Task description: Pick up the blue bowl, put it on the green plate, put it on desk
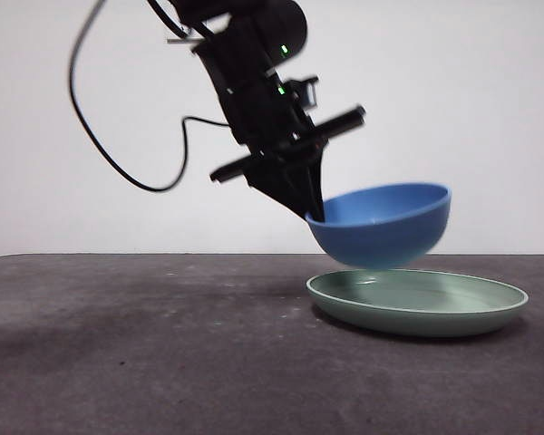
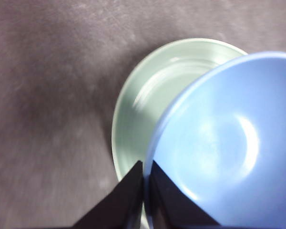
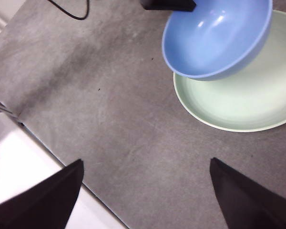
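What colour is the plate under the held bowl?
Pale sage green; the green plate shows best in the right wrist view, below the blue bowl.

The left gripper (image 1: pixel 310 210), reaching down from twelve o'clock and slanting toward five o'clock in the front view, is pinching the blue bowl's (image 1: pixel 383 225) rim between closed jaws, while the right gripper (image 3: pixel 145 191) is waiting aside with jaws spread wide.

Even light, blurred left-wrist view.
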Controlling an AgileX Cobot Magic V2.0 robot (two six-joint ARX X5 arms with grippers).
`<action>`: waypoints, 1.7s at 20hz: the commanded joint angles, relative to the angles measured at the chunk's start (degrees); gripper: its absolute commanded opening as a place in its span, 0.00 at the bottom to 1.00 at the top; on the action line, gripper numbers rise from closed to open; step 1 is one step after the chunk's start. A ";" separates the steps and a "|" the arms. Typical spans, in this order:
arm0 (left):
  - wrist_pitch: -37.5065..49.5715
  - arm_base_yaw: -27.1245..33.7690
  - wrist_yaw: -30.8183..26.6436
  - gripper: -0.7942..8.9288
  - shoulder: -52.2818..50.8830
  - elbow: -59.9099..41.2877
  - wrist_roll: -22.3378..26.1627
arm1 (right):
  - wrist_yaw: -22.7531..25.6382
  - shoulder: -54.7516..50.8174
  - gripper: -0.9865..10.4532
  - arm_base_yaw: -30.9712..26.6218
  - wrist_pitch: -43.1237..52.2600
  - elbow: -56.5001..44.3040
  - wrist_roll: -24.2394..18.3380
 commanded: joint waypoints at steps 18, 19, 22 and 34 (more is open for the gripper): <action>-6.29 -3.02 -0.11 0.19 9.94 10.27 1.42 | 2.99 -1.86 0.46 0.13 -1.70 1.14 0.98; -6.32 -3.13 -0.11 0.23 9.94 10.27 1.42 | 2.99 -1.88 0.46 0.13 -1.79 1.14 0.98; -6.95 -3.21 -0.09 0.39 9.88 10.56 1.38 | 3.02 -1.86 0.46 0.13 -1.81 1.14 0.98; -9.92 -0.28 -0.09 0.41 -8.81 11.19 2.86 | 3.69 -1.86 0.46 0.13 -1.77 1.14 0.94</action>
